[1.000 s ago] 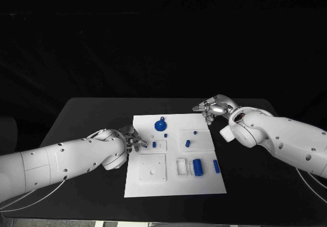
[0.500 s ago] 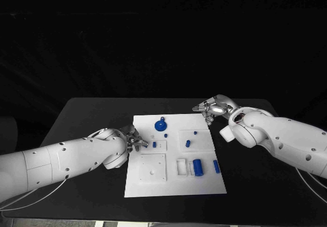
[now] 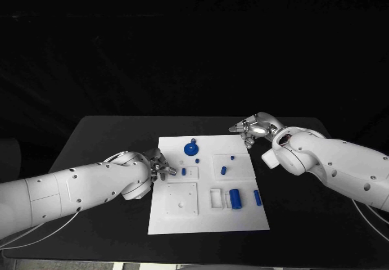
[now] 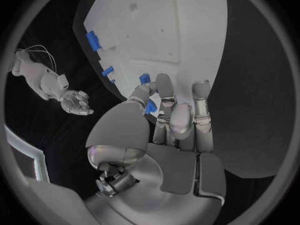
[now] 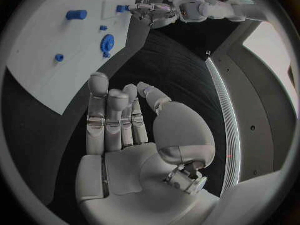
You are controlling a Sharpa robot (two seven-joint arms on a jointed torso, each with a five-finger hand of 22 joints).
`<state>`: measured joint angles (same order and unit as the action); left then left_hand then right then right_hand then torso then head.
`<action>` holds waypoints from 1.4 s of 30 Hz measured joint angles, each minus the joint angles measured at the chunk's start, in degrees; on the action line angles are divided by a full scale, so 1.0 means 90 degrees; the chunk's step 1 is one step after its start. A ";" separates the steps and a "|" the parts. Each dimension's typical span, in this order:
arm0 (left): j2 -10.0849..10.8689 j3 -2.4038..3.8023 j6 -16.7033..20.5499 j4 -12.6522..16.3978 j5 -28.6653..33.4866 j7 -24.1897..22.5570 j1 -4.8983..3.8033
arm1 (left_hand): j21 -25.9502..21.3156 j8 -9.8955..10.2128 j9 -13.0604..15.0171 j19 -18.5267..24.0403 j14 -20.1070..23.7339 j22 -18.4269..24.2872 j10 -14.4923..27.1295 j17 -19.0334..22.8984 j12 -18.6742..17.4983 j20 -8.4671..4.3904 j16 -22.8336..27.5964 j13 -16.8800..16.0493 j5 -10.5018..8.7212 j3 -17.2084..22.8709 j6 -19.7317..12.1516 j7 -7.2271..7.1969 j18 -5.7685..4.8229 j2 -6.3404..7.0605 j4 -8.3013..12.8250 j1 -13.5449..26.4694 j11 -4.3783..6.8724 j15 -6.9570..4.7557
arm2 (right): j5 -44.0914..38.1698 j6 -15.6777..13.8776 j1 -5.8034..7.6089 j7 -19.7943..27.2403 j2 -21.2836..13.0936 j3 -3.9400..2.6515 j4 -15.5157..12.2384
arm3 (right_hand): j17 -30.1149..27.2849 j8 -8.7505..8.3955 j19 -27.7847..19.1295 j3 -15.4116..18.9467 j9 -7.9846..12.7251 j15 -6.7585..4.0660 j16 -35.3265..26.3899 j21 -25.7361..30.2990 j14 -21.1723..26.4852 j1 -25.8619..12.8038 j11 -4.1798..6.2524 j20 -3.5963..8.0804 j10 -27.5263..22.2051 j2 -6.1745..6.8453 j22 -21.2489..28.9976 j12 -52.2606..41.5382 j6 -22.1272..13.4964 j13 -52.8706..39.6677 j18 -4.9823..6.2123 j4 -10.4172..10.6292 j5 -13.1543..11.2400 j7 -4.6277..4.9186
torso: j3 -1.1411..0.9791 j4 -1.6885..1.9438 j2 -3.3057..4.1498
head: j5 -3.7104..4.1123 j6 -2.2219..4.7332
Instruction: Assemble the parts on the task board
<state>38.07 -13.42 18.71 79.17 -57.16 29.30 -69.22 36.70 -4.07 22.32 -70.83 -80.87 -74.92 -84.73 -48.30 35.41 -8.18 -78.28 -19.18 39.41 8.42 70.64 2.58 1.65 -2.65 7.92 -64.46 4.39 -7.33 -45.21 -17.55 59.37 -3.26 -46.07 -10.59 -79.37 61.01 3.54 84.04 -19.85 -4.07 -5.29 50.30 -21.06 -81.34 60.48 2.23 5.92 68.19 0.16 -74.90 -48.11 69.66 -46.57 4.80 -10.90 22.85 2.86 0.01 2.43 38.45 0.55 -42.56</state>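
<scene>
White plastic fills the middle of the black table (image 3: 105, 135): the task board (image 3: 207, 219), with small blue parts scattered across it. The left hand (image 3: 161, 167) sits at the board's left edge, and the left wrist view shows a small blue piece (image 4: 150, 106) pinched between its thumb and fingertips (image 4: 164, 85), low over the white surface. So that hand has a grip on a part. Over at the far right corner, the right hand (image 3: 253, 130) hangs above the dark table just beside the board, fingers curled, thumb tip close to the index fingertip, nothing in it. Waiting on the board are a blue round piece with a small tab (image 3: 190, 148) near the far edge, a blue cylinder (image 3: 235, 198) lying nearer the robot beside a white pocket, a slim blue bar (image 3: 257, 197) to its right, and a little blue peg (image 3: 195, 161) near the middle. These look light, hard and smooth, so I would judge them stiff but slippery between metal fingers. The cylinder may roll if nudged; taking it across its middle looks safest. The round piece offers its rim or tab. The pinched part is tiny, so a fingertip grip suits it, and any twist could let it slip.
</scene>
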 measured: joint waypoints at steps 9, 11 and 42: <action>0.0011 0.0008 -0.0130 0.0003 -0.0020 -0.0003 -0.0012 | 0.0000 -0.0023 0.0000 0.0000 0.0000 0.0001 0.0001 -0.0057 0.0024 0.0000 -0.0026 0.0012 -0.0051 0.0000 0.0000 0.0000 0.0004 0.0000 0.0000 0.0000 -0.0001 0.0001 | 0.0000 0.0004 0.0000 -0.0002 0.0000 0.0000 0.0001 | -0.0001 0.0000 0.0000 0.0000 -0.0001 0.0000 0.0000 0.0000 0.0000 0.0000 0.0000 0.0000 0.0000 0.0000 0.0000 0.0000 0.0000 0.0001 0.0000 0.0000 0.0000 0.0000 | 0.0000 -0.0002 0.0002 | -0.0042 0.0019; 0.0011 0.0008 -0.0144 0.0003 -0.0021 -0.0003 -0.0013 | 0.0000 -0.0036 0.0000 0.0000 -0.0002 0.0001 0.0001 -0.0066 0.0024 0.0000 -0.0025 0.0017 -0.0112 0.0000 0.0000 0.0000 0.0005 -0.0026 0.0000 0.0026 -0.0001 0.0003 | 0.0000 0.0005 0.0000 -0.0002 0.0000 0.0000 0.0001 | 0.0000 0.0000 0.0000 0.0000 -0.0001 0.0000 0.0000 0.0000 0.0000 0.0000 0.0000 0.0000 0.0000 0.0000 0.0000 0.0000 0.0000 0.0001 0.0000 0.0000 0.0000 0.0000 | 0.0000 -0.0002 0.0002 | -0.0051 0.0031; -0.0078 0.0036 -0.0438 -0.0176 -0.0020 0.0002 -0.0046 | 0.0000 -0.0072 0.0437 0.0000 0.0000 -0.0003 0.0002 -0.0100 0.0074 -0.0001 -0.0025 0.0062 -0.0296 0.0066 0.0000 0.0000 0.0007 -0.0167 -0.0033 0.0167 -0.0002 0.0022 | 0.0002 0.0018 -0.0003 -0.0015 0.0009 0.0000 0.0017 | 0.0003 0.0000 0.0000 -0.0318 -0.0002 0.0000 0.0000 0.0000 0.0000 -0.0025 0.0000 0.0000 0.0000 0.0025 0.0000 0.0025 0.0000 -0.0002 0.0000 -0.0142 0.0395 0.0000 | -0.0004 -0.0010 0.0004 | -0.0010 -0.0037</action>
<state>37.37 -13.09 14.77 77.59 -57.34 29.31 -69.63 36.70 -4.71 26.25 -70.83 -80.87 -74.95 -84.71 -49.20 36.08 -8.19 -78.50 -18.62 36.74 9.02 70.64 2.58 1.71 -4.16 7.63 -62.96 4.38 -7.13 -45.18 -17.39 59.34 -3.39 -45.99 -10.59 -79.21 61.04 3.54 84.04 -22.71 -4.09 -5.29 50.30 -21.06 -81.34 60.26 2.23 5.92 68.19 0.39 -74.90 -47.89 69.66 -46.59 4.80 -12.17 26.41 2.86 -0.03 2.34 38.49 0.46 -42.90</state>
